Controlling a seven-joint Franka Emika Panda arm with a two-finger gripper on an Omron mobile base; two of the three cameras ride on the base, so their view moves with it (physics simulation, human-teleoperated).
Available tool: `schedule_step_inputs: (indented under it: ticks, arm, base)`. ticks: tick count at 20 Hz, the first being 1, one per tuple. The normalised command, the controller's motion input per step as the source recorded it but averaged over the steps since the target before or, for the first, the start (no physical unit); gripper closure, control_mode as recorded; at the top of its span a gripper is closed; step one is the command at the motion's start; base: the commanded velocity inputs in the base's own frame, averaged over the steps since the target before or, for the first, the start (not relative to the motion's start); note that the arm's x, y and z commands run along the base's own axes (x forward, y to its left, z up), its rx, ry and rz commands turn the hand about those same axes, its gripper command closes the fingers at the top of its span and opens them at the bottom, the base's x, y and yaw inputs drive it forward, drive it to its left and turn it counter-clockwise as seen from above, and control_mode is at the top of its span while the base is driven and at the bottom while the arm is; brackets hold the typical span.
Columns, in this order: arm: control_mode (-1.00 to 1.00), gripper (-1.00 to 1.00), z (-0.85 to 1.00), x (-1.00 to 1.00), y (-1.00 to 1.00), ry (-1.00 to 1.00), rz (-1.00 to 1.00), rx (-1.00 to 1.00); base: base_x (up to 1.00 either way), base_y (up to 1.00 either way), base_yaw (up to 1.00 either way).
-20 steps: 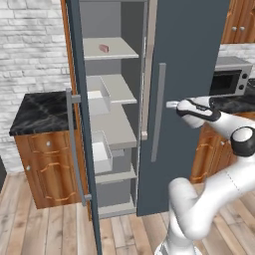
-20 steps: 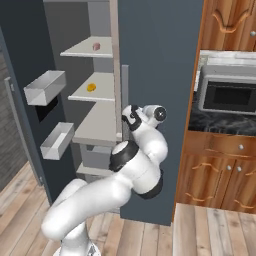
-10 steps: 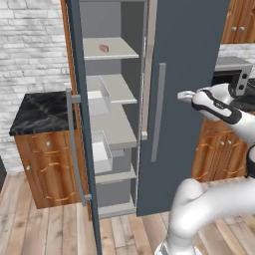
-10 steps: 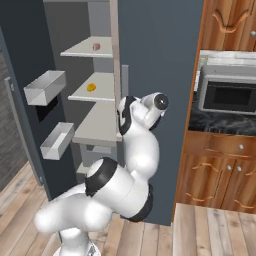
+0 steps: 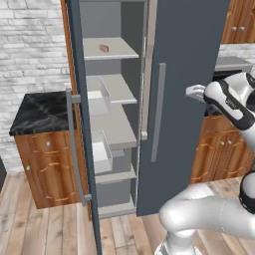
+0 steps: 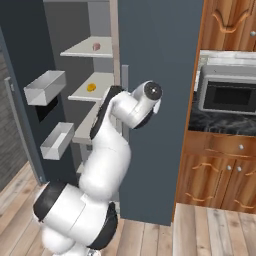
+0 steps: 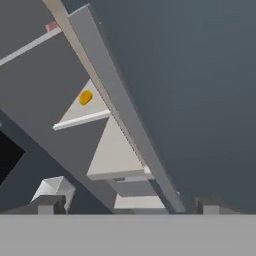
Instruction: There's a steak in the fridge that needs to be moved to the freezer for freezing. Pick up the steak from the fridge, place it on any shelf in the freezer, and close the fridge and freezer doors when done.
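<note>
Resting on top freezer shelf (image 5: 112,50): steak (image 5: 103,48); jaws released, empty, near fridge door (image 5: 184,99).

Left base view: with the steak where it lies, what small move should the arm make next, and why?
Probably swing the open gripper left toward the freezer door to push it shut. The steak lies on the freezer's top shelf, the fridge door looks closed or nearly so, and the freezer door stands wide open.
</note>
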Motion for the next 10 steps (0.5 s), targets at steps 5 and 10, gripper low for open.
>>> schedule_step_inputs:
  ticks: [5,10]
  arm:
    - [-1.00,-1.00,0.34,-1.00,0.66,0.00,0.00,0.00]
    - [-1.00,-1.00,0.31,-1.00,0.83,0.00,0.01,0.00]
  base:
    - [0.00,0.00,0.00]
    - [0.00,0.00,0.00]
